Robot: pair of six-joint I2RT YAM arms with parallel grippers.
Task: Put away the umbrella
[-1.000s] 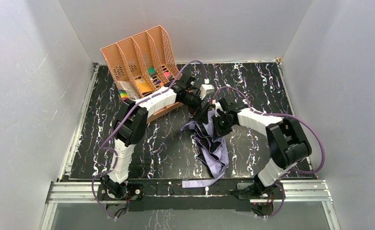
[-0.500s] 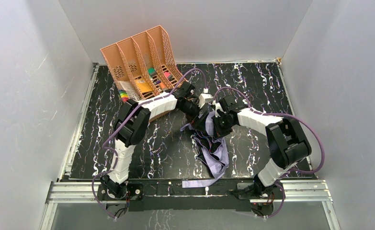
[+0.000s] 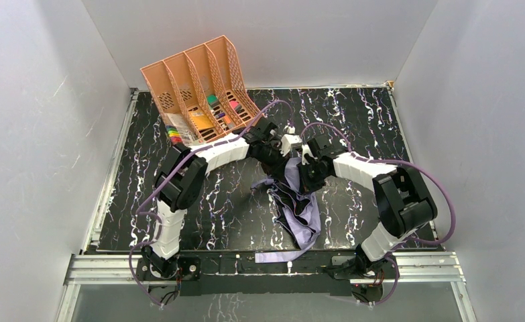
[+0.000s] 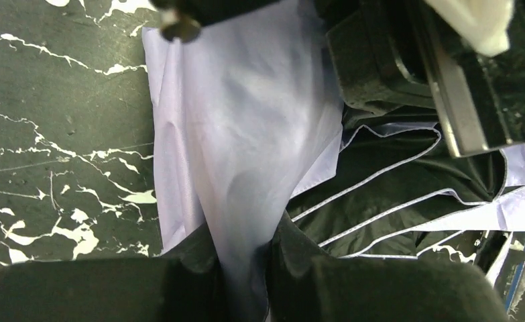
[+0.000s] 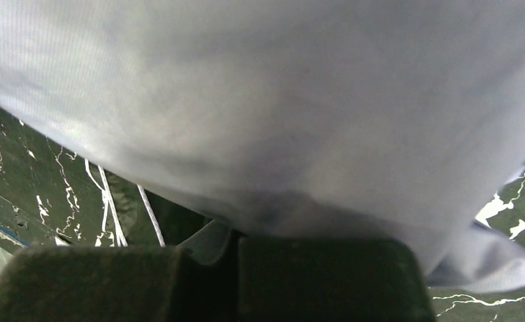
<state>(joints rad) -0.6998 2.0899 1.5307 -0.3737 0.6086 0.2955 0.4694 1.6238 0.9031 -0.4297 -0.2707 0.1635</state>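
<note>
Black marbled tabletop (image 3: 179, 201) carries the umbrella (image 3: 300, 208), slumped at its middle toward the near edge. The left hand (image 4: 241, 268), wide open a second ago, now pinches a lavender fold. The right hand (image 5: 236, 258) stays clamped on fabric, so gathering can likely begin.

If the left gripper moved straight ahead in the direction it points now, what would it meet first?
Most likely the umbrella itself: its lavender fabric is pinched in the left gripper and fills the line ahead. Depth is unclear.
</note>
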